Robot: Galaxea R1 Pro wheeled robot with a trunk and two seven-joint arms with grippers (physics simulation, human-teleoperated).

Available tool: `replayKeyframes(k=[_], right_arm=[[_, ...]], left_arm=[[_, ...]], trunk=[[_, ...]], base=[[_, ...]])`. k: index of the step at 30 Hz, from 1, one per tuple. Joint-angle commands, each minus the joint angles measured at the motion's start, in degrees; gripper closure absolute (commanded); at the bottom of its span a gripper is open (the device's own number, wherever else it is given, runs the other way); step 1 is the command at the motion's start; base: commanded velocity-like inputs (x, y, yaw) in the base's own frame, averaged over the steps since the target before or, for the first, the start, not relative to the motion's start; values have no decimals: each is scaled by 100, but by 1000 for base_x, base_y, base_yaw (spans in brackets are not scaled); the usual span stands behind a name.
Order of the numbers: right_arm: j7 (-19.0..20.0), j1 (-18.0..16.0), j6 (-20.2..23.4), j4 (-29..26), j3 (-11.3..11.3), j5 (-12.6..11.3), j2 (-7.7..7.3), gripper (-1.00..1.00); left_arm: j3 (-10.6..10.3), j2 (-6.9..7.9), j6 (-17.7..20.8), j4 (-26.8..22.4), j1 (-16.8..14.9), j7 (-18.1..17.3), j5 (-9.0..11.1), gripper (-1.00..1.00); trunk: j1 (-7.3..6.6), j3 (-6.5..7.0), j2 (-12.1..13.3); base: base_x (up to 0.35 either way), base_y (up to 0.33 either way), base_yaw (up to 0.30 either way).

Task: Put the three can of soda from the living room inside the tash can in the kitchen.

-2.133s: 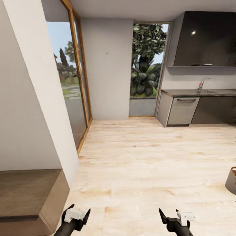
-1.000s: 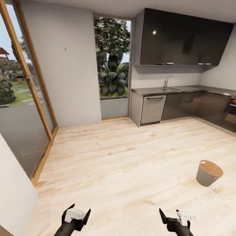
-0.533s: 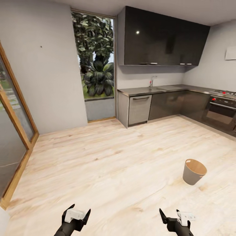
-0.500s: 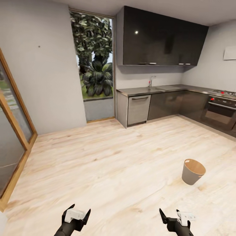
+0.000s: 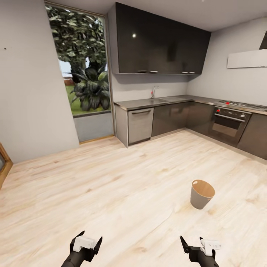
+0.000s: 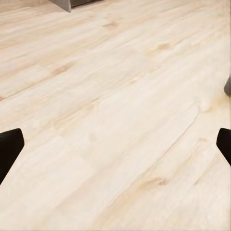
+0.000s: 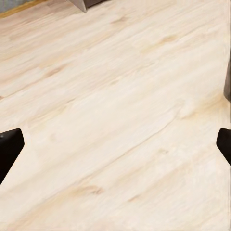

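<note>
I am in the kitchen, over a pale wood floor. The tash can (image 5: 201, 193), pale grey with an orange-brown inside, stands upright on the floor ahead and to the right of my right gripper. Both grippers hang low in the head view: the left gripper (image 5: 90, 236) and the right gripper (image 5: 191, 239) are open and hold nothing. In the wrist views the left gripper (image 6: 115, 149) and right gripper (image 7: 115, 149) show black fingertips wide apart over bare floorboards. The cans of soda are out of view.
Dark lower cabinets (image 5: 170, 116) with a sink tap (image 5: 153, 91) run along the far wall, and an oven (image 5: 227, 124) stands at the right. Dark wall cupboards (image 5: 159, 46) hang above. A tall window (image 5: 83, 74) sits at the back left.
The whole view has swung right: the glass door has slid off to the left and the oven has come in. The tash can now sits further left in the picture. Both grippers remain open.
</note>
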Motion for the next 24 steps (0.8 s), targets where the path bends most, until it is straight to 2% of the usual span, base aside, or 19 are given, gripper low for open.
replayKeyframes(k=[1, 24], right_arm=[[0, 0, 0, 0, 0, -1, 0, -100], [0, 0, 0, 4, -8, -1, -3, -100]], left_arm=[[1, 0, 0, 1, 0, 0, 0, -100], [-2, 0, 0, -3, 0, -7, 0, -100]], trunk=[[0, 0, 0], [0, 0, 0]], base=[[276, -160, -237], [279, -151, -237]])
